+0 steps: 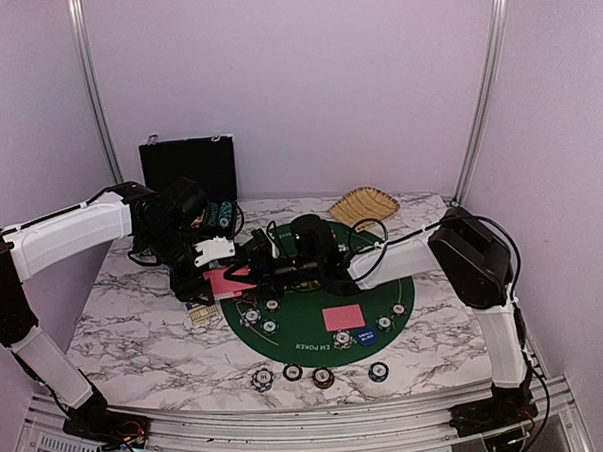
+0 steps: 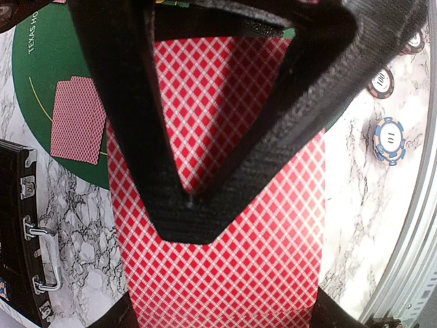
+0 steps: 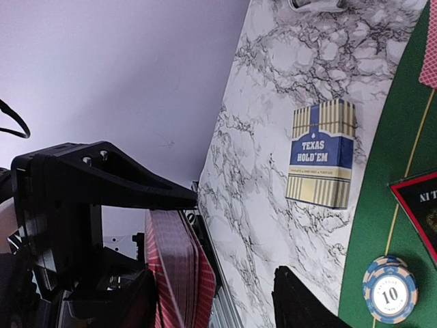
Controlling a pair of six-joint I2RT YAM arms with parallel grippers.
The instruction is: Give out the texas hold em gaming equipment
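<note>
My left gripper [image 1: 219, 270] is shut on a deck of red-backed playing cards [image 1: 227, 281], held above the left rim of the green poker mat [image 1: 399, 282]. In the left wrist view the deck [image 2: 273, 239] fills the middle of the frame behind my right gripper's finger. My right gripper [image 1: 256, 272] is open around the deck's edge [image 3: 179, 273]; a gap shows to its right finger [image 3: 300, 307]. Two face-down cards [image 1: 344, 317] lie on the mat beside a blue button [image 1: 365, 335]. Striped chips [image 1: 323, 376] sit on and in front of the mat. A black-red triangular marker [image 3: 420, 205] lies near a chip [image 3: 390, 289].
A Texas Hold'em card box [image 3: 321, 154] lies on the marble left of the mat. A black case [image 1: 188, 166] stands at the back left, a tan woven basket [image 1: 364, 205] at the back right. A metal rail [image 1: 290, 427] runs along the table's front edge.
</note>
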